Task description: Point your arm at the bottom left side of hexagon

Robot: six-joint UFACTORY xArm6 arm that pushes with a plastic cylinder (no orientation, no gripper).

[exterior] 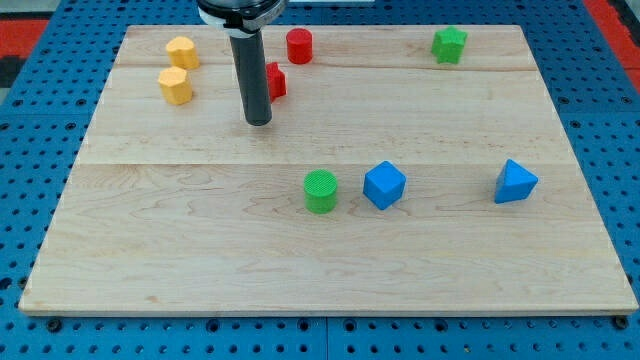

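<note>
Tip (258,122) — right of yellow hexagon (175,86), beside red block (275,80).

A robotics lab or test bench is indicated. A pale wooden board (330,240), joined from planks, is laid on a blue perforated bench (40,130) with a regular grid of holes, of the kind used for fixing apparatus. Small coloured blocks are scattered on the board like test pieces, among them a green cylinder (321,191) and a blue cube (384,185). Red matting (612,18) is seen at the view's top right corner.
</note>
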